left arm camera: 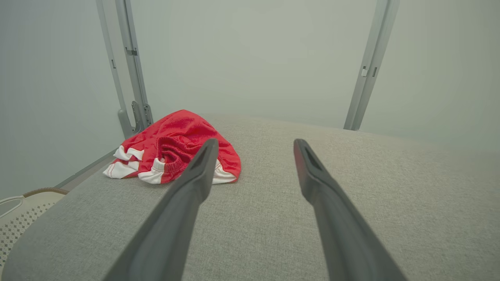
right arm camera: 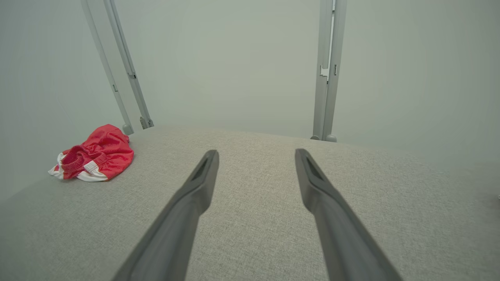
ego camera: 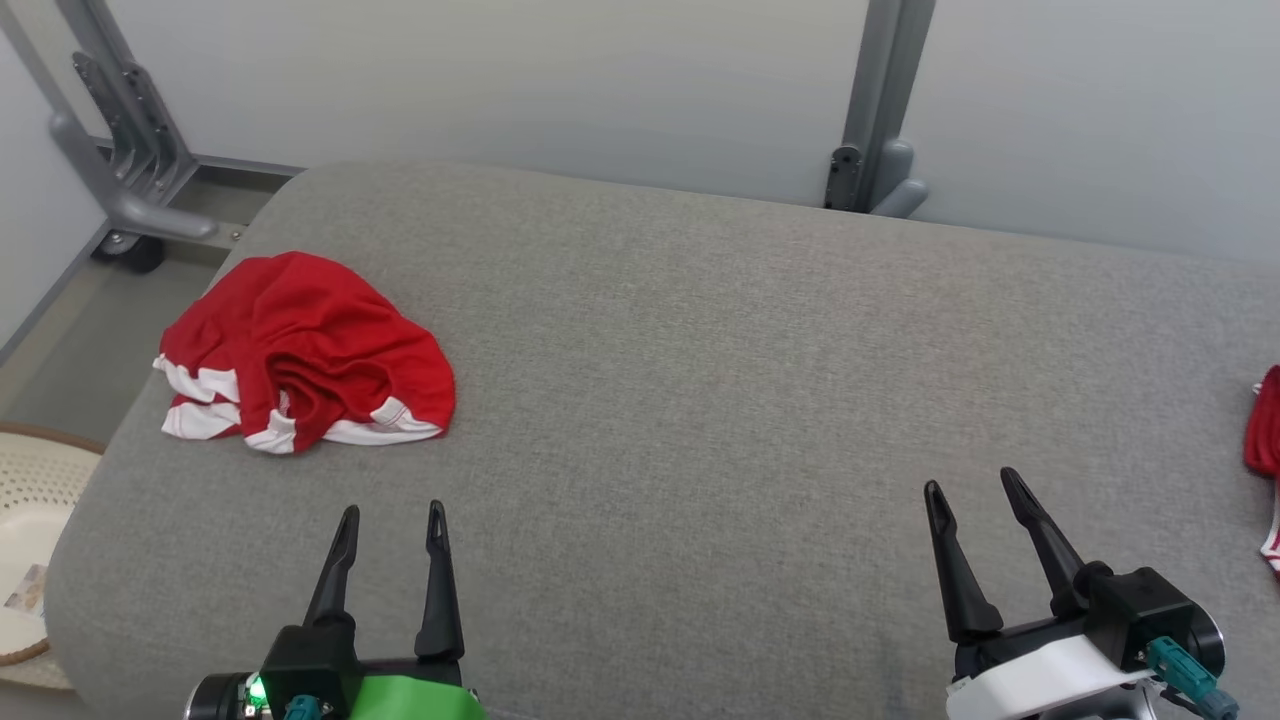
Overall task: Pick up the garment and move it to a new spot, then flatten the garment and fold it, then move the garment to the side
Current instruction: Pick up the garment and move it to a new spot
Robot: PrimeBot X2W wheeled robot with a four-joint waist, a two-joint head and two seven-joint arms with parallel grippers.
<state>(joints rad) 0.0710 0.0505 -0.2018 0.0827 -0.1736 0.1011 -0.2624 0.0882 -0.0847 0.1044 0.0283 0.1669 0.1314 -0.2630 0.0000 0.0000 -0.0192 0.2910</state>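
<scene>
at the upper left of the head view, a crumpled red garment (ego camera: 300,350) with white trim lies on the grey padded surface (ego camera: 700,380), apart from both grippers. the left gripper (ego camera: 393,510) at lower left and the right gripper (ego camera: 970,480) at lower right have fingers spread wide, empty.

**Two red things on grey**

A crumpled red garment (ego camera: 310,350) with white trim lies on the grey fabric surface (ego camera: 700,380), beyond and left of my left jaws. Another red cloth (ego camera: 1266,440) lies right of my right jaws, mostly cropped.
</scene>
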